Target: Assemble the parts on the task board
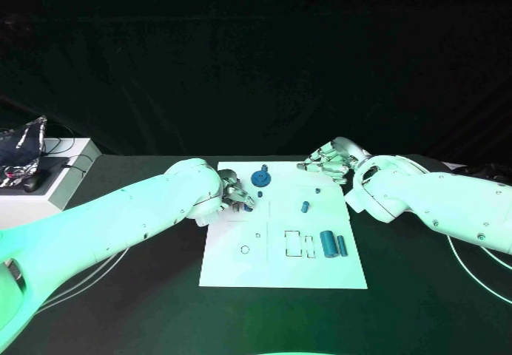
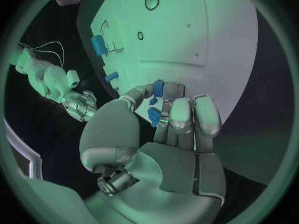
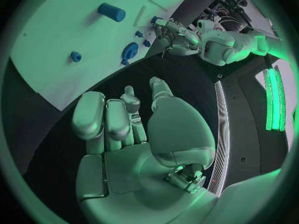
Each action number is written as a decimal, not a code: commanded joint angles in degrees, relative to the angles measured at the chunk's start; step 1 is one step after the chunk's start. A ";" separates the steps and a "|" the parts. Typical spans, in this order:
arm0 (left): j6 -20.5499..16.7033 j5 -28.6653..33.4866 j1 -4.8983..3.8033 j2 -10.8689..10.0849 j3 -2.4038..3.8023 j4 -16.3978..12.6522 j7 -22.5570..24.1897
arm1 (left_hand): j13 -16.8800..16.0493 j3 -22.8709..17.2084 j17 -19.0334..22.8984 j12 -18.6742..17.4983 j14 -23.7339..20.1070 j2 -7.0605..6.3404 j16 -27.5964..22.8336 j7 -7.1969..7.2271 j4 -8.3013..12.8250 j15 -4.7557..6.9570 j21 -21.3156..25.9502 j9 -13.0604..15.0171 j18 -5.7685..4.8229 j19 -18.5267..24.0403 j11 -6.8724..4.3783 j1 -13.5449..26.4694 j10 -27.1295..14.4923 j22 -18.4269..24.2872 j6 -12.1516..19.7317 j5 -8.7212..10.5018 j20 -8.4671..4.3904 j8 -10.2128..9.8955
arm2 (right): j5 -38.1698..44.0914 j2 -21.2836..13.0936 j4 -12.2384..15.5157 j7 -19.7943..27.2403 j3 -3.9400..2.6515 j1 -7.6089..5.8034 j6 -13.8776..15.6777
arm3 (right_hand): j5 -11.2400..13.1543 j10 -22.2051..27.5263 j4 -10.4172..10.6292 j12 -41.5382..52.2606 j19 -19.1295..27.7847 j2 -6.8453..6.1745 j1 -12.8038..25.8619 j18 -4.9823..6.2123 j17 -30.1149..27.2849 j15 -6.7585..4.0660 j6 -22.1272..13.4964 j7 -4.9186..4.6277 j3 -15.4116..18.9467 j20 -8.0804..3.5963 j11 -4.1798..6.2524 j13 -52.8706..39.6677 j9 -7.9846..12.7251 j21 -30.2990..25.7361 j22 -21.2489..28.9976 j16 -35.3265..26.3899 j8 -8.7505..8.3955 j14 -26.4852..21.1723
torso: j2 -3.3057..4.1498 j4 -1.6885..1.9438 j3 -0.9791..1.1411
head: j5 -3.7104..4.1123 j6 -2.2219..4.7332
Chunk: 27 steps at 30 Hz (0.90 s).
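The white task board (image 1: 280, 259) lies in the middle of the black table. My left hand (image 1: 236, 196) hangs over the board's left edge and pinches a small blue part (image 2: 154, 116) between thumb and fingers; more small blue pieces (image 2: 158, 88) show at its fingertips. A blue gear-like disc (image 1: 261, 178) sits near the board's far edge, a short blue peg (image 1: 305, 205) stands mid-board, and two blue cylinders (image 1: 328, 242) lie at the right. My right hand (image 1: 330, 160) hovers by the board's far right corner, fingers loosely bent, holding nothing.
A white box (image 1: 48, 177) with cables and a dark device stands at the table's far left. Rectangular slots (image 1: 292, 243) and small round holes (image 1: 244, 249) mark the board's near half. Cables trail off both arms along the table.
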State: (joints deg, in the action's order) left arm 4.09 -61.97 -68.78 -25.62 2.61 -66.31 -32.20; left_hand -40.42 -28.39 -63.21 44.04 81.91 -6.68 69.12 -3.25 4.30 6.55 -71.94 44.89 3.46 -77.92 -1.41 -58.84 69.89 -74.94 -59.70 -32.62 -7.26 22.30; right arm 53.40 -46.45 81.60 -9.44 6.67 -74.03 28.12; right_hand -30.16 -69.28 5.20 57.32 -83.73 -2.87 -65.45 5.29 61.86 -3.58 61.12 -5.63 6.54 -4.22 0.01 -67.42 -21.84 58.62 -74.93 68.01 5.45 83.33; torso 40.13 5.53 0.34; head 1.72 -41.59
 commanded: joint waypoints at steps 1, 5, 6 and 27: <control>2.53 -0.16 0.31 0.61 -0.18 0.44 -0.89 | 0.05 -2.20 0.07 0.21 -0.18 1.65 0.20 4.13 2.66 0.07 0.34 4.35 -0.73 -0.32 -3.15 -1.68 3.50 -2.37 -4.48 0.23 -0.06 0.19 | 0.50 0.02 0.08 0.61 -0.03 0.03 -0.32 | -0.28 -0.09 -0.22 -0.23 -3.36 0.38 0.00 0.04 -0.05 0.00 0.17 -0.06 0.03 -0.13 -0.36 0.03 0.05 -0.13 -7.84 -0.20 -0.31 -0.11 | 0.03 -0.05 0.03 | -0.04 0.00; 2.87 -0.14 0.40 1.09 -0.20 0.91 -1.00 | 0.19 -1.63 0.08 0.27 -0.15 1.81 0.22 4.18 2.60 0.06 0.50 4.18 -0.75 -0.45 -3.15 -1.86 3.53 -2.63 -4.56 0.36 -0.05 0.17 | 0.50 -0.01 0.14 0.61 -0.03 0.03 -0.32 | -0.28 -0.09 -0.22 -0.23 -3.36 0.38 0.00 0.04 -0.05 0.00 0.17 -0.06 0.03 -0.13 -0.36 0.03 0.05 -0.13 -7.84 -0.20 -0.31 -0.11 | 0.02 -0.04 0.08 | 0.06 -0.10; 2.91 -0.14 0.41 1.14 -0.20 0.95 -1.01 | 0.21 -1.57 0.06 0.28 -0.15 1.83 0.23 4.20 2.59 0.07 0.49 4.18 -0.76 -0.47 -3.16 -1.87 3.55 -2.67 -4.57 0.36 -0.05 0.18 | 0.50 -0.01 0.14 0.61 -0.03 0.03 -0.32 | -0.28 -0.09 -0.22 -0.23 -3.36 0.38 0.00 0.04 -0.05 0.00 0.17 -0.06 0.03 -0.13 -0.36 0.03 0.05 -0.13 -7.84 -0.20 -0.31 -0.11 | 0.02 -0.04 0.08 | 0.06 -0.10; 3.00 -0.22 0.48 1.75 -0.25 0.93 -0.99 | 2.14 5.71 -0.41 0.73 -0.04 3.67 0.76 5.05 0.93 0.22 1.02 4.28 -1.08 -0.99 -3.58 -3.50 4.82 -3.68 -5.40 1.19 -0.26 1.34 | 0.49 -0.01 0.06 0.72 -0.03 0.03 -0.31 | -0.36 0.03 -0.27 -0.40 -3.35 0.32 -0.04 0.05 -0.13 0.00 0.20 -0.09 -0.01 -0.12 -0.38 0.12 0.12 -0.28 -7.81 -0.28 -0.48 -0.12 | -0.04 0.02 0.04 | 0.19 -0.17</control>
State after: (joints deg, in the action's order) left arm 4.97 -62.73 -68.83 -24.28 2.65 -65.03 -33.22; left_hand -38.33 -23.13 -63.59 44.48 81.89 -6.37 69.62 -2.23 5.36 6.57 -71.28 49.30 3.46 -78.55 -1.44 -59.15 70.69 -74.93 -60.74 -31.73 -7.48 23.49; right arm 53.40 -46.47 81.62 -9.40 6.67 -74.03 28.12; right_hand -30.16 -69.37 5.21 57.32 -83.73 -2.87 -65.45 5.29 61.78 -3.58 61.12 -5.62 6.54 -4.22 -0.08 -67.35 -21.77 58.62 -74.91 68.01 5.17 83.33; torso 40.10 5.54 0.38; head 1.92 -41.76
